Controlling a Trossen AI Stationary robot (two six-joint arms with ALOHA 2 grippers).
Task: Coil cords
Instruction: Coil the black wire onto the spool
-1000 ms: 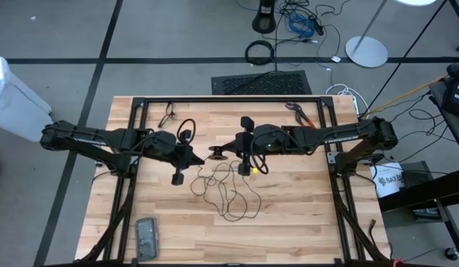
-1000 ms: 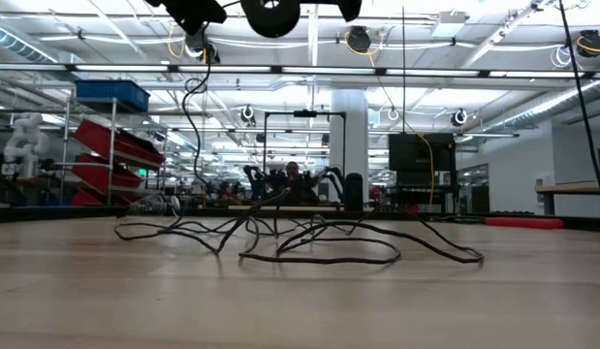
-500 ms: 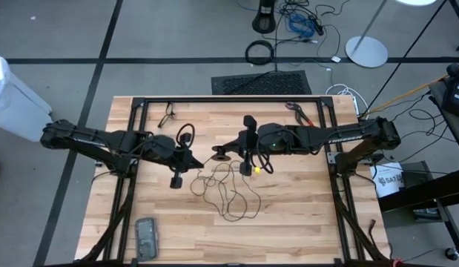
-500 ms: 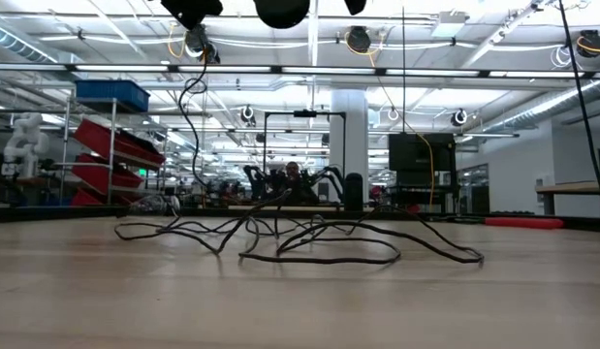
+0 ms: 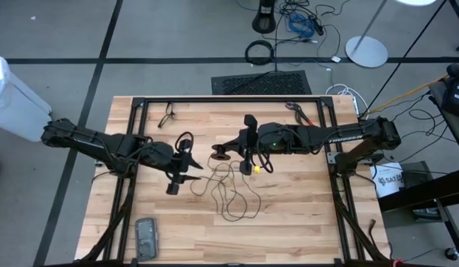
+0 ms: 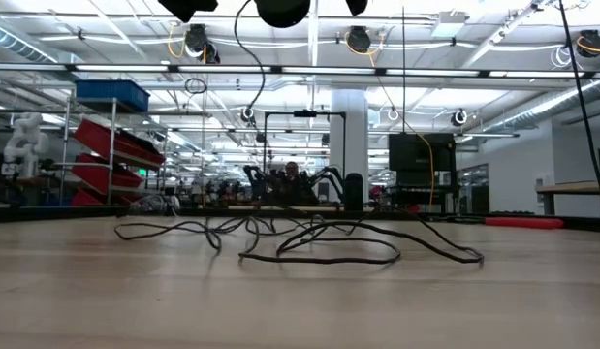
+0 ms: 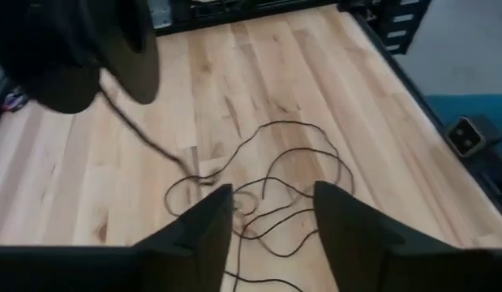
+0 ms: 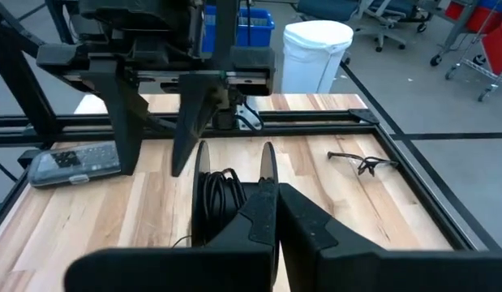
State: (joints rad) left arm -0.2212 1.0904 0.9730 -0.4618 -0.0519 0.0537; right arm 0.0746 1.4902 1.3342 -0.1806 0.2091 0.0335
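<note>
High view: the cord (image 5: 230,191) lies in loose loops mid-table, its tangle longest toward the front edge, one strand rising to the spool (image 5: 221,154) at the right gripper (image 5: 240,157). The left gripper (image 5: 190,169), just beside the loops, holds nothing.

Low view: the cord (image 6: 309,240) sprawls flat across the wood; a strand climbs out of the top of the picture.

Left wrist view: its fingers (image 7: 210,223) stand apart and empty above the cord (image 7: 275,182).

Right wrist view: the fingers (image 8: 263,212) are pressed together; wound cord (image 8: 218,195) sits on the spool (image 8: 203,191) beyond them, possibly touching. A clear case (image 8: 74,161) and glasses (image 8: 360,163) lie on the table.
</note>
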